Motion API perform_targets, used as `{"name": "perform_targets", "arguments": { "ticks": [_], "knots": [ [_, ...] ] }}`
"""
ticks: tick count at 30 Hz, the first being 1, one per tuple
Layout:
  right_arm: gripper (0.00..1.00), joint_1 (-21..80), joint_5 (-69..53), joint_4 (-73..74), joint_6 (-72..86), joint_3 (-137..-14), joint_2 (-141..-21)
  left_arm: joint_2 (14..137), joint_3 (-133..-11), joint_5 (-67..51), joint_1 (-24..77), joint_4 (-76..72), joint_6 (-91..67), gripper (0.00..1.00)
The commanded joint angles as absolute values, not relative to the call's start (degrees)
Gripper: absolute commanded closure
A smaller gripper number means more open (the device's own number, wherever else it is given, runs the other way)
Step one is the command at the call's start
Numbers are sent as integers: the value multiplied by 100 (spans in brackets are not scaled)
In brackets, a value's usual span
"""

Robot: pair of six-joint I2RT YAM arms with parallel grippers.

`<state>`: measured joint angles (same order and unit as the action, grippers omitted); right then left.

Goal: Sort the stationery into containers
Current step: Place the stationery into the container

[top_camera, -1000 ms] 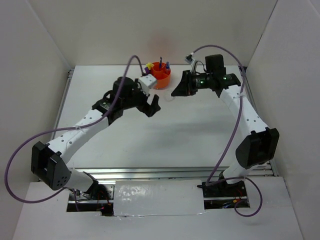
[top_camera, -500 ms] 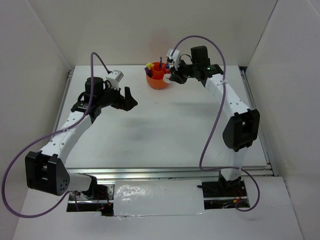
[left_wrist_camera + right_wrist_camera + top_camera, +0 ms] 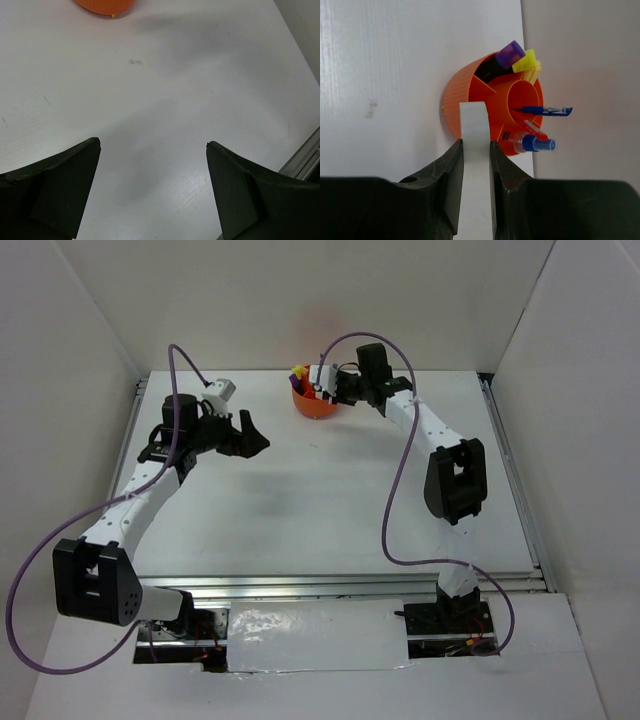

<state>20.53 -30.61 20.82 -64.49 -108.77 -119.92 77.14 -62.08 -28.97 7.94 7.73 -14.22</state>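
Observation:
The round orange organiser (image 3: 312,403) stands at the back of the table; it also shows in the right wrist view (image 3: 470,97). In it are a purple highlighter (image 3: 509,52), a yellow highlighter (image 3: 526,61), a blue pen (image 3: 545,110) and a clear blue-capped bottle (image 3: 530,143). My right gripper (image 3: 475,145) is shut on the clear tape ring (image 3: 474,125), edge-on, held just above the organiser's near rim; in the top view the right gripper (image 3: 327,386) is over the organiser. My left gripper (image 3: 255,435) is open and empty, to the organiser's left, over bare table (image 3: 153,144).
White walls enclose the table on the left, back and right. A metal rail (image 3: 340,585) runs along the near edge. The organiser's bottom edge (image 3: 105,6) shows at the top of the left wrist view.
My right gripper has carried the tape ring leftward from beside the organiser to over it. My left arm has drawn back to the left, away from the organiser.

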Motion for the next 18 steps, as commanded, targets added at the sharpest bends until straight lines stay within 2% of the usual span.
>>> {"name": "perform_targets", "arguments": {
  "ticks": [1,9,18],
  "knots": [
    [78,2101,-3085,2074,-7118,-11504,-12312,7787,-6214,-3155,730,475,-1599,1],
    [82,2101,-2953,1872,-7338,-11900,-12796,7691,-6003,-3217,668,352,-1687,1],
    [81,2136,-2936,1855,-7418,-12261,-13157,7726,-5959,-3260,563,325,-1705,1]
  ]
}}
